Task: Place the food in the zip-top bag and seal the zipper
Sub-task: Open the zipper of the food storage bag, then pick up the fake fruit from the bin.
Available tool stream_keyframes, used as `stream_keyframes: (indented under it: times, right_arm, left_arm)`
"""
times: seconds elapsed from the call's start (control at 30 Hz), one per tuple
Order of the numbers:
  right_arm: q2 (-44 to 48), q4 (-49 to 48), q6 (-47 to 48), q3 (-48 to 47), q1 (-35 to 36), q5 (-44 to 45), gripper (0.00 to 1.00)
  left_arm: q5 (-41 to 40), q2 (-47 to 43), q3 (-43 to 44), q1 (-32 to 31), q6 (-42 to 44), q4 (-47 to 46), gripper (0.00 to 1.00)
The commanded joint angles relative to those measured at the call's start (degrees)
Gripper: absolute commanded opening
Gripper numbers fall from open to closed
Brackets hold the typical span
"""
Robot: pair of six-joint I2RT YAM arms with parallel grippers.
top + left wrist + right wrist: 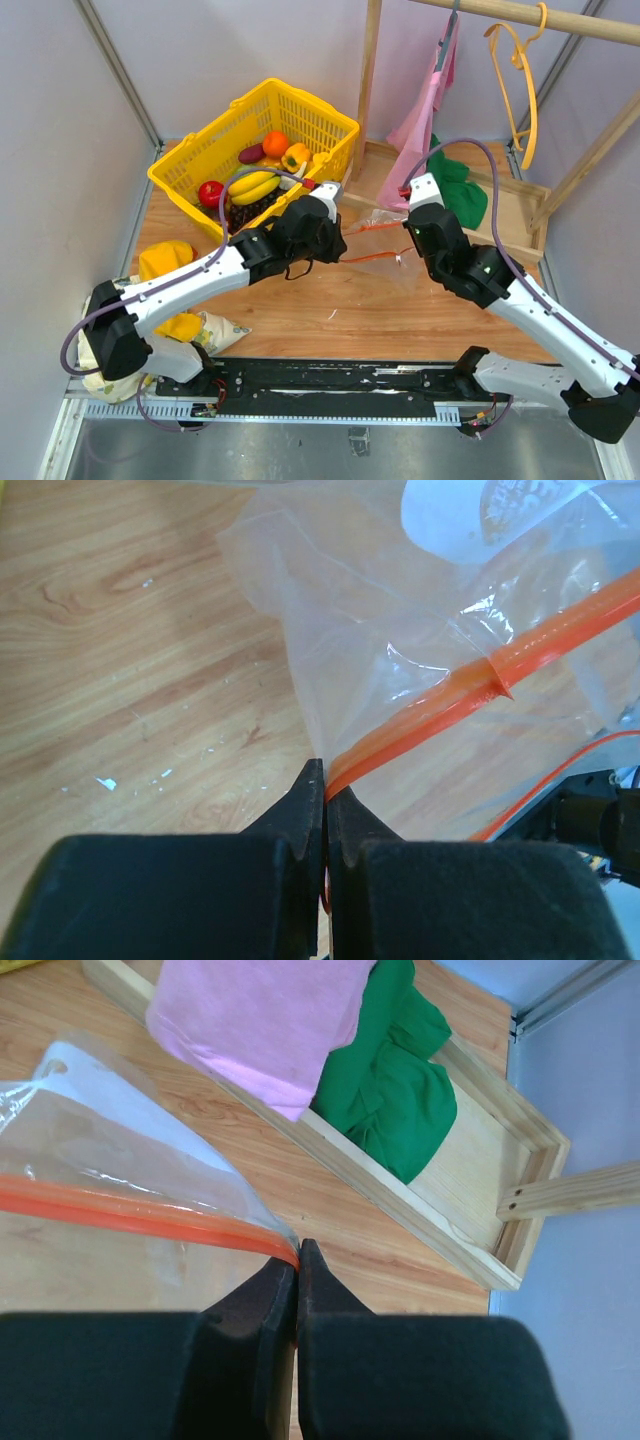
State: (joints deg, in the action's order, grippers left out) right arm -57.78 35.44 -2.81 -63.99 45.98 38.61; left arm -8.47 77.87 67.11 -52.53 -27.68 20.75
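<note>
The clear zip-top bag (pixel 385 245) hangs above the wooden table between my two arms. Its red zipper (pixel 375 227) runs from one gripper to the other. In the left wrist view my left gripper (pixel 326 780) is shut on one end of the zipper (pixel 480 680), with the bag (pixel 350 610) and its white label (pixel 500 520) beyond. My right gripper (pixel 298 1255) is shut on the other end of the zipper (pixel 130 1210). The food sits in the yellow basket (pixel 335 118): orange (pixel 275 143), pepper (pixel 295 157), bananas (pixel 253 186), apple (pixel 210 192), grapes (pixel 250 210).
A wooden rack at the back right carries a pink cloth (pixel 425 110) and an orange hanger (pixel 525 80). A green cloth (pixel 395 1080) lies in the rack's wooden base frame (pixel 400 1200). A yellow-patterned cloth bundle (pixel 170 265) sits at the front left beside the left arm.
</note>
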Motion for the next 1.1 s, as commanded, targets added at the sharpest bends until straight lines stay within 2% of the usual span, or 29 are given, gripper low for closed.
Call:
stream_keyframes:
  times: [0.0,0.2,0.3,0.47,0.57,0.77,1.07]
  right_arm:
    - [2.7,-4.1,0.6,2.7,-0.5,7.5,0.01]
    - [2.8,-6.4,1.1,4.9,-0.5,5.1,0.01]
    - [2.0,-7.0,1.8,5.0,-0.4,0.5,0.01]
    - [0.8,-8.1,1.4,5.3,0.1,-3.1,0.01]
    - [-0.5,-8.2,1.5,4.8,1.2,-3.1,0.01]
    - [-2.4,-8.2,2.4,3.5,3.7,-0.1,0.01]
    - [-4.4,-6.1,5.3,1.0,8.1,9.4,0.01]
  left_arm:
    - [0.6,1.6,-2.0,0.5,-0.6,-1.8,0.0]
    - [0.2,1.9,-2.3,0.5,-1.3,-2.8,0.0]
    - [0.5,1.3,-2.4,0.5,-1.7,-4.1,0.01]
    - [0.5,-0.9,-2.9,0.5,-2.1,-6.8,0.08]
    - [-0.2,-2.8,-3.6,0.5,-2.5,-8.3,0.16]
    - [-0.5,-5.0,-4.5,0.5,-2.6,-10.4,0.26]
    - [-2.5,-9.4,-4.6,0.6,-1.1,-10.0,0.58]
